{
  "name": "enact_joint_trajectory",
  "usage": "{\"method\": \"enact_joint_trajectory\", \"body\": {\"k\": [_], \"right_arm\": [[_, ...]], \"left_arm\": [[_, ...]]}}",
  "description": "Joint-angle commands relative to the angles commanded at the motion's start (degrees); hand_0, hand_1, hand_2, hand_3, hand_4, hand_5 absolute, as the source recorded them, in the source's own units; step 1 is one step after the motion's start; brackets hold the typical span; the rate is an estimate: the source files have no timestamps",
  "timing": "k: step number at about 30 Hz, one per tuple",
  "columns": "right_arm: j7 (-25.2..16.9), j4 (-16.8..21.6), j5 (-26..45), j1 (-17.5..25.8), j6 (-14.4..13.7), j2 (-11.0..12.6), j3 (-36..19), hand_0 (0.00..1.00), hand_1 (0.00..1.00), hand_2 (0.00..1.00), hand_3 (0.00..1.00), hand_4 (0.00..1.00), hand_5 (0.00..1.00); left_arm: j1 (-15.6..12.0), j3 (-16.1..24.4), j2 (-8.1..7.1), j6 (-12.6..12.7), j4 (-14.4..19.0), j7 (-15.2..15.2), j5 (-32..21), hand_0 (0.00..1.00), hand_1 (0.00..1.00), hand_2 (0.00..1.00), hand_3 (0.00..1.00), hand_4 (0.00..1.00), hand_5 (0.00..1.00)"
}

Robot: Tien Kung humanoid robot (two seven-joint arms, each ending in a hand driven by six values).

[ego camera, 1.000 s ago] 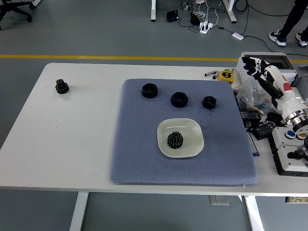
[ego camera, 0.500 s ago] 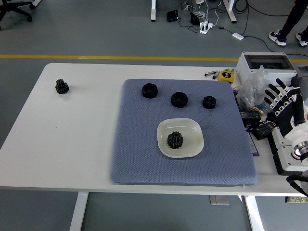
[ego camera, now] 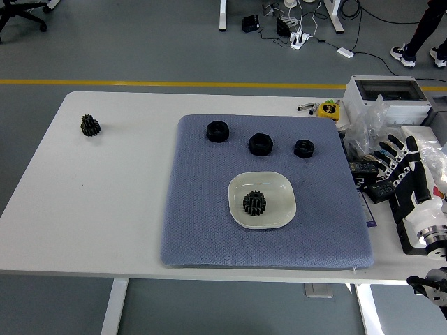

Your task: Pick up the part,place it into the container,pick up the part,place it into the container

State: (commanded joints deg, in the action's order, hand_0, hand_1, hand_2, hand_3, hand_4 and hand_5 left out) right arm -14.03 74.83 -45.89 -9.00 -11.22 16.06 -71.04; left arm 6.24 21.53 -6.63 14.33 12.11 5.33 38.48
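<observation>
A white dish sits on the blue-grey mat with one black gear inside it. Three black ring-shaped parts lie in a row on the mat's far side: one at the left, one in the middle, a smaller one to the right. Another black gear rests alone on the bare table at the far left. My right hand is over the clutter at the table's right edge, fingers spread, holding nothing. The left arm is out of sight.
A white box, plastic bags, cables and small devices crowd the right edge of the table. A yellow tape measure and a marker lie behind the mat. A person's legs stand at the far right on the floor.
My right hand has drawn back toward the near right corner, sinking lower in the picture, away from the white box. The parts and the dish have not moved.
</observation>
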Motion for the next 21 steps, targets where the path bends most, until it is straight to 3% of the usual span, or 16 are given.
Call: {"method": "enact_joint_trajectory", "body": {"k": [21], "right_arm": [[1.6,0.1,-0.8,0.3,-0.9,-1.8,0.3,0.772,0.766,0.813,0.861,0.998,0.998]], "left_arm": [[0.0,-0.2,0.02,0.2,-0.1,-0.2,-0.8,0.654,0.655,0.622,0.557,0.596,0.498]]}}
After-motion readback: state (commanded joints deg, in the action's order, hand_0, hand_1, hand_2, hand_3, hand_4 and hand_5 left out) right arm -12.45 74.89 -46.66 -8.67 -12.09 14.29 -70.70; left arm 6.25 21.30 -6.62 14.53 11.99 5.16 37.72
